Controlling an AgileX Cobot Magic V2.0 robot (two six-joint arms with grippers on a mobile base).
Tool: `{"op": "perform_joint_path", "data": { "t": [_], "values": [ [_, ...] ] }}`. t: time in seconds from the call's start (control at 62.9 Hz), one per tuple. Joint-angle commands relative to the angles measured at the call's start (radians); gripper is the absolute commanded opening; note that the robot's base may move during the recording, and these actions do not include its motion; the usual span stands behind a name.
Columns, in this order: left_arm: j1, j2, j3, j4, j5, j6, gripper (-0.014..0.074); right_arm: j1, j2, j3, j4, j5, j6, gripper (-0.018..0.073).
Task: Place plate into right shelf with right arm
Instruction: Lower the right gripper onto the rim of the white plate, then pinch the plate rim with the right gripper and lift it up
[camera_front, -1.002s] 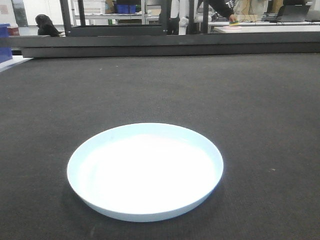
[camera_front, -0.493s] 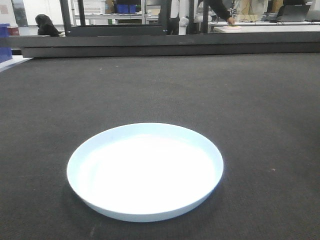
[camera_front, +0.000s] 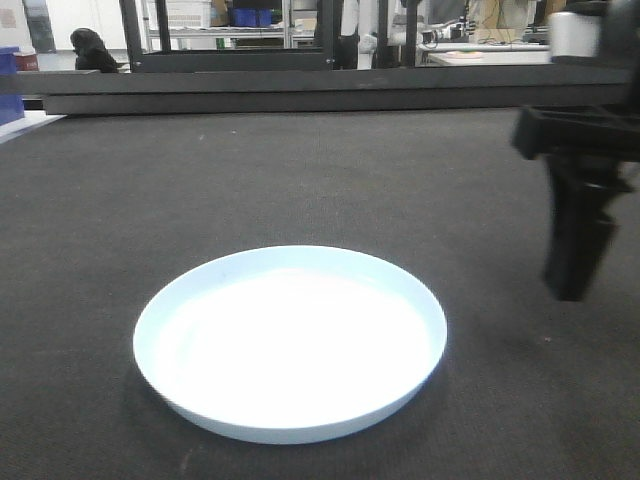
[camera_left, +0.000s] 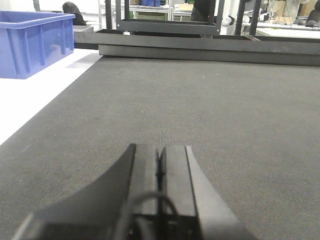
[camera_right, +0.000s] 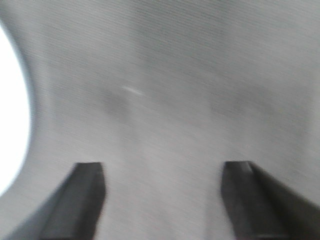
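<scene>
Nearest in the front view, the plate (camera_front: 290, 340) lies flat and right side up on the dark, textured table (camera_front: 320, 180). Its pale blue rim is unbroken all round. Its glossy floor is washed out to white by glare. It stands clear of both grippers.

To the plate's right and slightly farther off, the right gripper (camera_front: 573, 280) hangs fingers-down over the table, apart from the plate's rim. From this view it cannot be told whether its tips touch the table. The right wrist view is blurred, but it shows two dark fingers (camera_right: 87, 192) spread wide with only table surface between them. This gripper is released and holds nothing. In that view the plate (camera_right: 10, 115) appears as a bright white arc at the left edge, outside the left-hand finger and not between the two.

The left gripper (camera_left: 160, 162) sits well above the table. Its fingers are pressed flat together, with only a thin seam between them, so it is clenched on nothing. Bare table stretches ahead of it.

Farther off on the left, a blue bin (camera_left: 35, 42) stands on a white surface (camera_left: 30, 100) that borders the table's left edge. A low dark frame (camera_front: 320, 95) runs across the table's far edge. Well behind the frame stands a metal rack (camera_front: 230, 30) carrying small blue containers. It is too distant for any further detail to be made out.
</scene>
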Motion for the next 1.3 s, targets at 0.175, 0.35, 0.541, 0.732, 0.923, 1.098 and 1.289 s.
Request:
{"op": "perform_joint_path", "data": {
  "t": [0.175, 0.35, 0.541, 0.732, 0.923, 1.098, 1.289],
  "values": [
    [-0.002, -0.010, 0.010, -0.008, -0.090, -0.007, -0.0128, 0.070, 0.140, -0.213, 0.024, -0.001, 0.013, 0.0552],
    [-0.002, -0.010, 0.010, -0.008, -0.090, -0.007, -0.0128, 0.110, 0.241, -0.291, 0.024, 0.015, 0.013, 0.0477],
    [-0.002, -0.010, 0.010, -0.008, -0.090, -0.007, -0.0128, 0.138, 0.297, -0.305, 0.026, 0.012, 0.015, 0.0462],
    [-0.002, -0.010, 0.010, -0.008, -0.090, -0.007, -0.0128, 0.145, 0.328, -0.305, 0.026, -0.009, 0.050, 0.0462],
    [-0.002, -0.010, 0.010, -0.008, -0.090, -0.007, -0.0128, 0.146, 0.328, -0.305, 0.030, -0.015, 0.050, 0.0338],
    [-0.002, -0.010, 0.010, -0.008, -0.090, -0.007, -0.0128, 0.146, 0.328, -0.305, 0.030, -0.016, 0.050, 0.0123],
    [-0.002, -0.010, 0.010, -0.008, -0.090, -0.007, -0.0128, 0.146, 0.302, -0.306, 0.033, -0.015, 0.042, 0.0050]
  ]
}}
